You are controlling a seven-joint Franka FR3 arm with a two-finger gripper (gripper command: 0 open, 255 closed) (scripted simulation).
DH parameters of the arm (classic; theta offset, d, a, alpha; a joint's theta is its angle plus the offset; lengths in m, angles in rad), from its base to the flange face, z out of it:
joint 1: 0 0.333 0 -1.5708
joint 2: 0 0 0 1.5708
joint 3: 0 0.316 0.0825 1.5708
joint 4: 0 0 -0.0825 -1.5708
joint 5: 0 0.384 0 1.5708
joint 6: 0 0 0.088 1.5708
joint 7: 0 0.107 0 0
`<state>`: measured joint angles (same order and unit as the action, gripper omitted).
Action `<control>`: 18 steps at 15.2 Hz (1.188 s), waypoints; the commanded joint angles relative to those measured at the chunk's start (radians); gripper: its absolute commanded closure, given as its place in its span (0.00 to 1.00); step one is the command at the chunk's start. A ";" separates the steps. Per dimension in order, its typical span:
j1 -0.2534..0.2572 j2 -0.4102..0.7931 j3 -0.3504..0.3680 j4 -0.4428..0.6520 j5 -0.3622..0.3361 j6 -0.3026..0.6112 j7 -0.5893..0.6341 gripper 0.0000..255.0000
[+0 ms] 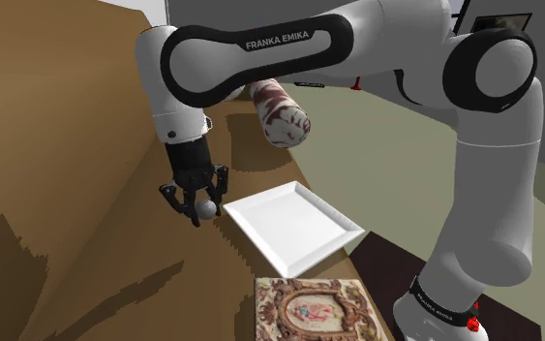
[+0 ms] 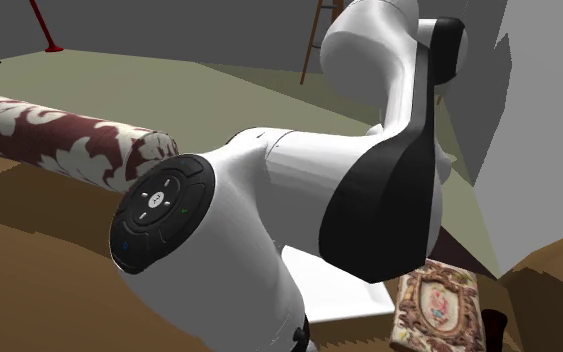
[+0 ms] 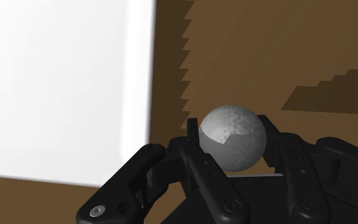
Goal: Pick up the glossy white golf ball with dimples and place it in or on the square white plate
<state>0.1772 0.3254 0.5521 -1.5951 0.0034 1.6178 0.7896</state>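
**Inspector:** Shoulder view first. State of the tool?

**Assistant:** The tool (image 1: 203, 207) points down over the brown worktop (image 1: 67, 223) with its fingers clamped on the golf ball (image 1: 205, 207), which renders grey. The ball sits between the fingertips, just beside the near corner of the square white plate (image 1: 294, 228), on the shoulder view's left of it. I cannot tell whether the ball is clear of the worktop.

**Inspector:** Other items?

**Assistant:** A red-and-white patterned roll (image 1: 282, 111) lies behind the plate. An ornate framed picture (image 1: 314, 310) lies flat in front of the plate, near the stand.

**Inspector:** Second exterior view?

**Assistant:** The arm (image 2: 269, 200) stands large in the foreground. The patterned roll (image 2: 59, 135) lies on the worktop at this view's left. A corner of the plate (image 2: 354, 300) shows under the arm, with the framed picture (image 2: 434, 310) just beside it at the right.

**Inspector:** Wrist view?

**Assistant:** The ball (image 3: 233, 137) shows its dimples and is half in shadow. Both black fingers (image 3: 196, 162) press against its sides. The plate (image 3: 63, 83) lies beyond and to one side of the tool, over bare worktop (image 3: 266, 51). The ball is not over the plate.
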 commanded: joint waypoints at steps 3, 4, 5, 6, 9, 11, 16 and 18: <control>-0.001 -0.013 0.003 0.038 0.007 -0.050 0.003 1.00; 0.000 -0.014 0.004 0.051 0.007 -0.063 0.004 1.00; 0.000 -0.014 0.004 0.063 0.008 -0.076 0.005 1.00; 0.001 -0.015 0.004 0.070 0.008 -0.083 0.006 1.00; -0.063 -0.147 -0.002 -0.093 0.061 -0.043 -0.066 1.00; -0.096 -0.231 -0.013 -0.189 0.093 -0.026 -0.118 1.00; -0.151 -0.428 -0.063 -0.398 0.157 -0.005 -0.251 1.00; -0.165 -0.500 -0.090 -0.471 0.172 -0.004 -0.304 1.00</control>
<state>0.0171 -0.1442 0.4711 -2.0412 0.1677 1.6186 0.5059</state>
